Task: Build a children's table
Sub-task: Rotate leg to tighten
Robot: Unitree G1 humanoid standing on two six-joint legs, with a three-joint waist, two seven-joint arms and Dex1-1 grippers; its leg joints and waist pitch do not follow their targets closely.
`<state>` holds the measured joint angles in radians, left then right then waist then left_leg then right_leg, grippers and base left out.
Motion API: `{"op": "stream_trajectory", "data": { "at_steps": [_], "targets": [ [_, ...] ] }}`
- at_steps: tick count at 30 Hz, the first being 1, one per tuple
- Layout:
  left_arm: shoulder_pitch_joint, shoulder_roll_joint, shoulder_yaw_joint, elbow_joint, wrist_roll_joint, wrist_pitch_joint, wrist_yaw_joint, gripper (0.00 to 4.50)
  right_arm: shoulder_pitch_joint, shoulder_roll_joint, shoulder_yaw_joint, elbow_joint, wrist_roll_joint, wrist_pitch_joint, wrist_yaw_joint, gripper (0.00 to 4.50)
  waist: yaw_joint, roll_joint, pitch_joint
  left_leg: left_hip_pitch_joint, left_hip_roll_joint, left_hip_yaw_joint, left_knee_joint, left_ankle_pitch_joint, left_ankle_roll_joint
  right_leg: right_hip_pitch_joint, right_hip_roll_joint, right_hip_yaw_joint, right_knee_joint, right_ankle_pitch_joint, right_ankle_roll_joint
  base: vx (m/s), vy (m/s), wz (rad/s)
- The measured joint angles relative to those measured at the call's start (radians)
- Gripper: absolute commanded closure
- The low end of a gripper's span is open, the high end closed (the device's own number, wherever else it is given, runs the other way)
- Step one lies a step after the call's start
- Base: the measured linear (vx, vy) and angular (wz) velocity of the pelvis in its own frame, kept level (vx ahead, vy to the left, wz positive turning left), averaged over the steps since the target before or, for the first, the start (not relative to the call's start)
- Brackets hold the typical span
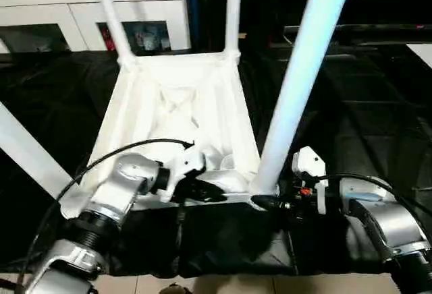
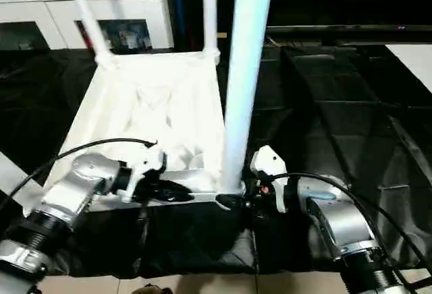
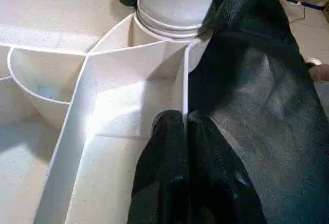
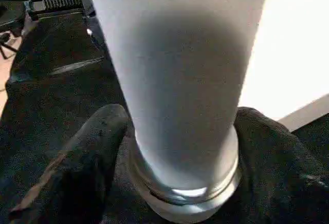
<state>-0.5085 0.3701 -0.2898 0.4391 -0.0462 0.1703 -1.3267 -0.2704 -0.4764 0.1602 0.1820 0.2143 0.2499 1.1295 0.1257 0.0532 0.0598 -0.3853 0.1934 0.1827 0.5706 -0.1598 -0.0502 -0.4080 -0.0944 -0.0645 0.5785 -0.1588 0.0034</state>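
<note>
The children's table lies upside down on black cloth, its white top [image 1: 175,105] facing down with the ribbed underside showing. Legs stand up from its sockets: far left [image 1: 111,17], far right [image 1: 233,11], near right [image 1: 304,78]. A fourth leg [image 1: 27,152] slants out at the near left corner. My left gripper [image 3: 177,126] is shut on the thin rim wall of the near edge, beside the near right socket. My right gripper [image 4: 182,147] stands open, with one finger on each side of the near right leg's base, close to its collar.
A white cabinet [image 1: 88,4] with shelf openings stands behind the table. Black cloth [image 1: 351,119] covers the work surface out to the right. Pale floor tiles [image 1: 202,284] show past the cloth's near edge.
</note>
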Motion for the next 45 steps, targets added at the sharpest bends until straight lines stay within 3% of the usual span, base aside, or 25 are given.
{"op": "stream_trajectory", "data": {
  "at_steps": [11, 21, 29, 32, 37, 38, 41, 45],
  "targets": [
    [0.0, 0.012, -0.002, 0.0, -0.005, 0.0, -0.02, 4.5, -0.003, 0.001, 0.005, 0.012, 0.012, -0.003, 0.016, 1.84, -0.001, -0.001, 0.0, 0.0, 0.0, 0.001, 0.0, 0.0, 0.0, 0.0, 0.0, 0.0, 0.0, 0.0, 0.0, 0.0, 0.0, 0.0],
    [0.002, 0.001, 0.002, 0.004, 0.001, -0.019, 0.028, 4.5, 0.024, 0.046, 0.0, -0.002, 0.004, -0.014, -0.059, 1.86, -0.003, -0.003, 0.002, 0.0, 0.0, 0.0, -0.001, 0.0, 0.0, 0.0, 0.0, 0.0, 0.0, 0.0, 0.0, 0.0, 0.0, 0.0],
    [0.019, -0.09, 0.048, 0.0, 0.051, 0.003, 0.271, 4.5, -0.005, 0.243, -0.072, 0.083, -0.061, -0.034, -0.432, 1.86, -0.052, -0.011, 0.005, 0.004, -0.002, -0.002, -0.002, 0.001, -0.002, 0.0, 0.0, 0.0, -0.002, -0.003, 0.005, 0.0, 0.0, 0.0],
    [0.037, -0.147, 0.072, -0.026, 0.081, 0.039, 0.392, 4.5, -0.05, 0.345, -0.1, 0.142, -0.1, -0.035, -0.611, 1.86, -0.072, -0.016, 0.008, 0.007, -0.003, -0.006, -0.004, 0.001, -0.002, 0.0, 0.0, -0.001, -0.003, -0.003, 0.006, 0.0, 0.0, 0.0],
    [0.051, -0.171, 0.076, -0.055, 0.093, 0.074, 0.47, 4.5, -0.096, 0.402, -0.103, 0.202, -0.132, -0.053, -0.723, 1.86, -0.082, -0.017, 0.009, 0.012, -0.005, -0.009, -0.009, 0.001, -0.003, 0.0, 0.0, -0.002, -0.006, -0.004, 0.006, 0.0, 0.0, 0.0],
    [0.053, -0.171, 0.076, -0.058, 0.093, 0.074, 0.471, 4.5, -0.096, 0.403, -0.103, 0.205, -0.132, -0.061, -0.721, 1.51, -0.081, -0.017, 0.009, 0.012, -0.006, -0.009, -0.012, 0.001, -0.003, 0.0, 0.0, -0.002, -0.008, -0.003, 0.006, 0.0, 0.0, 0.0],
    [0.06, -0.171, 0.076, -0.069, 0.093, 0.074, 0.471, 4.5, -0.093, 0.395, -0.103, 0.201, -0.133, -0.065, -0.705, 1.11, -0.081, -0.016, 0.009, 0.012, -0.006, -0.009, -0.014, 0.001, -0.003, 0.0, 0.0, -0.001, -0.01, -0.003, 0.006, 0.0, 0.0, 0.0],
    [0.064, -0.169, 0.055, -0.091, 0.093, 0.075, 0.432, 4.5, -0.076, 0.331, -0.083, 0.162, -0.141, -0.061, -0.621, 0.94, -0.063, -0.016, 0.009, 0.012, -0.007, -0.007, -0.014, 0.001, -0.003, 0.001, 0.0, 0.001, -0.009, -0.002, 0.005, 0.0, 0.0, 0.0]
  ]
}}
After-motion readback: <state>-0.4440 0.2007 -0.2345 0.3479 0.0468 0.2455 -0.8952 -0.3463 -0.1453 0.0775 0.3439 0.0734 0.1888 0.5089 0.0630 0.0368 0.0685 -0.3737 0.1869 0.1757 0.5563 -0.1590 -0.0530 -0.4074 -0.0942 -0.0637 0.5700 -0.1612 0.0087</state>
